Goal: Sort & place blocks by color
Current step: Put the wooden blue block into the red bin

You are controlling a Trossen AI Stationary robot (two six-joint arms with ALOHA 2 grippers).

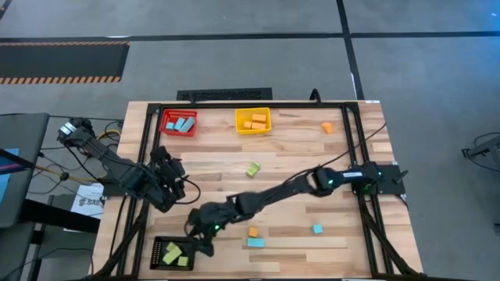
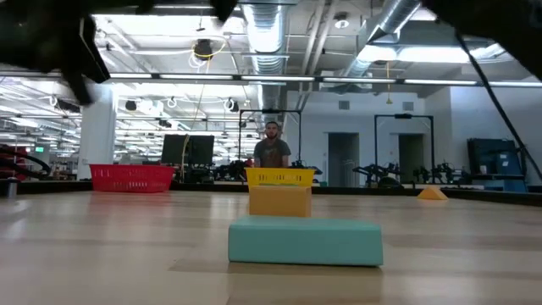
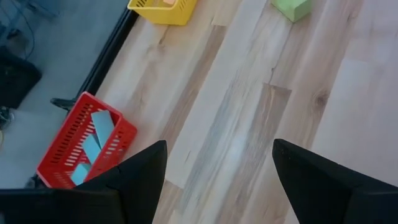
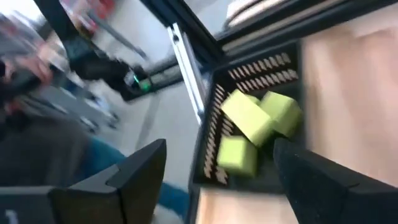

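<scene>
The left gripper (image 1: 173, 181) hovers spread over bare wood at the table's left; the right gripper (image 1: 205, 240), fingers apart and empty, hangs above the black tray (image 1: 158, 255) holding green blocks (image 4: 258, 118); other blocks (image 1: 252, 232) lie rightward

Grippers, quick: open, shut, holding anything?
Left end effector: open, empty, above bare table.
Right end effector: open, empty, over the black bin of green blocks.
</scene>
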